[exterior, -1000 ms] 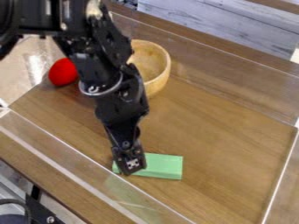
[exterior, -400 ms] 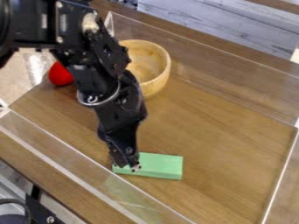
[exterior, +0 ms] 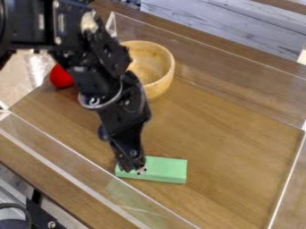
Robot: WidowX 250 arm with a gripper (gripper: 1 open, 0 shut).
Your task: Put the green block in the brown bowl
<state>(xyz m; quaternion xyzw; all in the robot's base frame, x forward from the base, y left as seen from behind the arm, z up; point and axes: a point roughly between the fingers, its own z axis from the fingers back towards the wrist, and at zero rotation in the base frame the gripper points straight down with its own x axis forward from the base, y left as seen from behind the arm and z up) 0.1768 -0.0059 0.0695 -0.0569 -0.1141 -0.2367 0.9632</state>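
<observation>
Single overhead-oblique view of a brown wood-grain table bordered by low clear plastic walls. A black articulated robot arm reaches down from the upper left, its pincer pointing steeply downward at the left end of the flat, light mint-green rectangular block. The pincer's tips are drawn together over that end of the block, not gripping it; the block lies flat on the table near the front edge, its long side running roughly left to right, with most of its length extending to the right of the pincer. A small white-and-black patterned marker shows on the pincer just above the block. The round, light-brown wooden bowl with thick walls stands upright toward the back of the table, well apart from the block and partly hidden on its left by the arm. A red round toy sits at the left, beside the arm and near the bowl.
</observation>
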